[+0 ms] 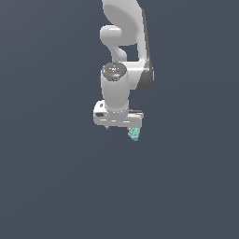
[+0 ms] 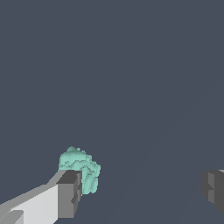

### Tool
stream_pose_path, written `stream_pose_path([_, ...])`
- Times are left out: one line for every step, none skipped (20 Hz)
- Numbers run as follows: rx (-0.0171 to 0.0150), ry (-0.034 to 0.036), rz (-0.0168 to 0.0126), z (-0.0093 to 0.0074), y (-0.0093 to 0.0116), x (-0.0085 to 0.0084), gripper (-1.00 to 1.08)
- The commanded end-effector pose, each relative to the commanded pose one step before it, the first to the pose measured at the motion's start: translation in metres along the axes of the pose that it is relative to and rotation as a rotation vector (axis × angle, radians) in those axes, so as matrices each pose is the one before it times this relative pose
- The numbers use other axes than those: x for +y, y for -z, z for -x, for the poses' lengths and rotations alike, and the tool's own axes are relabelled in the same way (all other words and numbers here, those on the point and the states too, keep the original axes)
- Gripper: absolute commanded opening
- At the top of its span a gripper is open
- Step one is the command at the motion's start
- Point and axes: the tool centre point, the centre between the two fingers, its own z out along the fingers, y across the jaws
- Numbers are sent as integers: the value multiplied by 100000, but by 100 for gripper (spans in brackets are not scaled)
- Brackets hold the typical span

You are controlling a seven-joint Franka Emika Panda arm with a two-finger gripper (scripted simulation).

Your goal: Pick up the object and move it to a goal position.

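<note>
Gripper (image 2: 140, 192) spread wide, object (image 2: 81, 168) beside finger

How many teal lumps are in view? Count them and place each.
1. The teal lump sits beside one finger of the open gripper, not clamped. No others show.

Flat, even light falls on my glossy white arm (image 1: 122, 60), which shades to grey along its underside. The dark slate-blue ground (image 1: 51, 177) carries no cast shadow and no glare. Both renders are soft and coarse, and my small teal-green ridged lump (image 2: 81, 168) shows blocky edges.
</note>
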Motion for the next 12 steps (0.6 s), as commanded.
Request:
stream_pose_path([27, -2366, 412, 501, -625, -903, 100])
stream_pose_path([33, -1129, 190, 247, -282, -396, 100])
stream_pose_path([40, -1201, 200, 273, -297, -417, 100])
stream_pose_path([49, -1275, 209, 301, -313, -434, 100])
stream_pose_path([58, -1346, 217, 331, -327, -451, 100])
stream_pose_path([69, -1413, 224, 362, -340, -464, 100])
stream_pose_path([74, -1377, 214, 367, -328, -444, 100])
stream_pose_path([76, -1300, 197, 359, -306, -410, 100])
stream_pose_path([77, -1224, 182, 348, -286, -377, 100])
stream_pose_path([76, -1147, 167, 336, -265, -346, 100])
stream_pose_path([75, -1072, 152, 322, -245, -316, 100])
stream_pose_path([73, -996, 139, 306, -226, -288, 100])
